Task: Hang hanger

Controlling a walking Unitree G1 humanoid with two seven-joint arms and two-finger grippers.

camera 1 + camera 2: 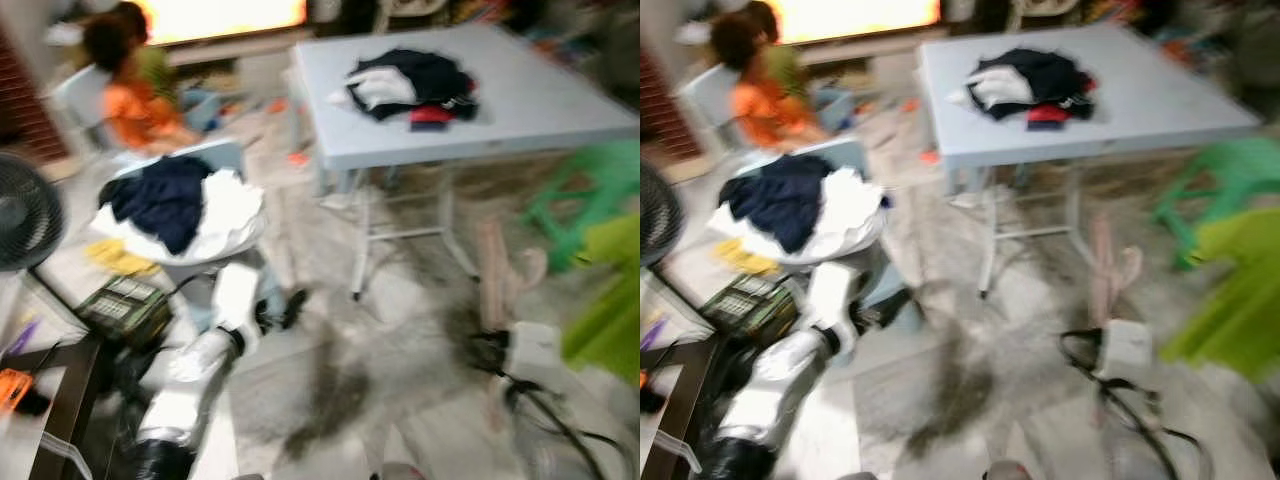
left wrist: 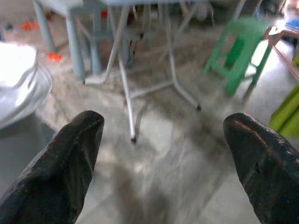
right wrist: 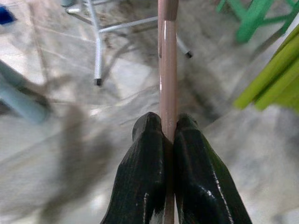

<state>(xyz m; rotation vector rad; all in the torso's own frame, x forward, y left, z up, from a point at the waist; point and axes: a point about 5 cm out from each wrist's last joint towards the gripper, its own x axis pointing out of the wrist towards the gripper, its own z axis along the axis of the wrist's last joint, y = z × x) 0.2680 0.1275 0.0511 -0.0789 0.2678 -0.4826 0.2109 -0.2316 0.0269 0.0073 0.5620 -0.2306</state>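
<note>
Two black fingers (image 3: 191, 186) of the right gripper (image 3: 168, 126) are pressed tight on a pinkish-tan hanger (image 3: 167, 70), pinching its thin edge between them — the hanger runs straight out past the fingertips, above the pale tiled floor (image 3: 56, 163). In the head views, which are blurred, the same hanger (image 1: 495, 270) rises in front of the right arm, low on the robot's right side, with black cables trailing below the wrist.

The left gripper (image 2: 163, 130) hangs with its jaws spread wide apart and nothing between them; its fingers (image 2: 70, 158) frame the folding table's metal legs (image 2: 126, 93) and a green plastic stool (image 2: 243, 51). From the head, the left arm (image 1: 215, 330) shows silver and bent, low on the left.

Ahead stands a grey table (image 1: 540, 110) with a heap of dark, white and red clothes (image 1: 415, 85) on top. To the left — a basket piled with navy and white laundry (image 1: 185, 205), a fan (image 1: 20, 215) at the edge, and a person in orange (image 1: 135, 95) seated farther back.
</note>
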